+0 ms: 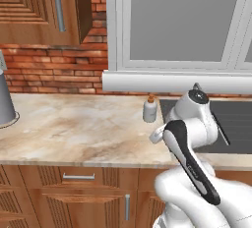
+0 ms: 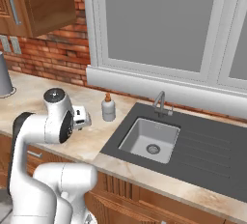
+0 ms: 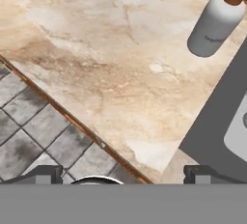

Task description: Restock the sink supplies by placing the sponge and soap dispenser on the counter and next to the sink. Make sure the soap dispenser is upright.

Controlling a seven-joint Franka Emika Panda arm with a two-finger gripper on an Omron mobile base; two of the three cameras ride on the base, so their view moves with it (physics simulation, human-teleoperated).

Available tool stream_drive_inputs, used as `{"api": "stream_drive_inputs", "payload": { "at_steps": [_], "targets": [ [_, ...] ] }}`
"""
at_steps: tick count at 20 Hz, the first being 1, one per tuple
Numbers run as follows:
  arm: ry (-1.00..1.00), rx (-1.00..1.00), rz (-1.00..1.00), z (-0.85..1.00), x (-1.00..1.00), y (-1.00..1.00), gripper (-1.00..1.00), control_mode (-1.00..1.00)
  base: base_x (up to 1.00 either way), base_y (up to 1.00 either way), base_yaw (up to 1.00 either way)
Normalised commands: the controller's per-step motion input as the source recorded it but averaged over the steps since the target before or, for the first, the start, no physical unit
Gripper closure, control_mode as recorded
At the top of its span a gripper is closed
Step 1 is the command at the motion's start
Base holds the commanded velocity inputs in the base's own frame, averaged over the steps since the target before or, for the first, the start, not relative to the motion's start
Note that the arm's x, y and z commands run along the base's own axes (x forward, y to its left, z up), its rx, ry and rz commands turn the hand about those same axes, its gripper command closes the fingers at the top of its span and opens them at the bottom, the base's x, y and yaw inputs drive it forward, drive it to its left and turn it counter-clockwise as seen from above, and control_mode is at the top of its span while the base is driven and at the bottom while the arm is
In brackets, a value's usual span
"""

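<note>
Soap dispenser (image 2: 108, 108) upright on marbled beige counter (image 1: 74, 128), just beside dark sink (image 2: 202, 150).
Smooth pale bottle, narrow brown pump; gripper (image 3: 123, 174) jaws spread wide, holding nothing, above counter edge.

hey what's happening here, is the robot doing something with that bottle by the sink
A white robot arm is at the beige marbled stone counter, and its gripper hangs open and empty above the counter's front edge. The small pale soap dispenser with a brown pump top already stands upright on the counter just left of the dark grey sink, with nothing touching it. A grey cylinder stands at the far left. I can't spot the sponge.
</note>
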Motion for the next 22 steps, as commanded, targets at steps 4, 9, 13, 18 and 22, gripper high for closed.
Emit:
{"api": "stream_drive_inputs", "payload": {
  "at_steps": [4, 9, 13, 18, 22],
  "targets": [
    [0.0, 0.0, 0.0, 0.0, 0.0, 0.0, -1.0, 1.0, -0.84, -0.02, -0.31],
    [0.0, 0.0, 0.0, 0.0, 0.0, 0.0, -1.0, 1.0, -0.64, 0.0, -0.77],
    [0.0, 0.0, 0.0, 0.0, 0.0, 0.0, -1.0, 1.0, -0.23, 0.0, -0.95],
    [0.0, 0.0, 0.0, 0.0, 0.0, 0.0, -1.0, 1.0, -0.01, 0.0, -0.97],
    [0.0, 0.0, 0.0, 0.0, 0.0, 0.0, -1.0, 1.0, 0.0, 0.0, -0.98]
  ]
}}
